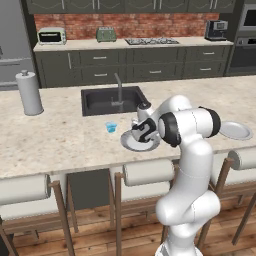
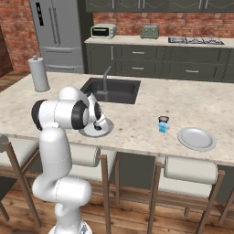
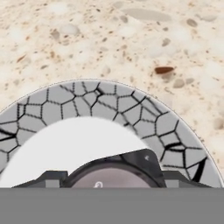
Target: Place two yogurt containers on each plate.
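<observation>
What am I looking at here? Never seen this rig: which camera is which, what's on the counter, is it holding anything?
It is a simulated kitchen with a white robot arm on a mobile base. Two pictures come from cameras behind the arm, left and right; the third looks along the gripper.

On the stone counter: a near plate under the gripper, a far plate, and a light blue yogurt cup standing off both plates.

In the hand picture a dark yogurt cup sits between the fingertips, above the near plate's crackled rim. It looks gripped, though I cannot confirm that.
</observation>
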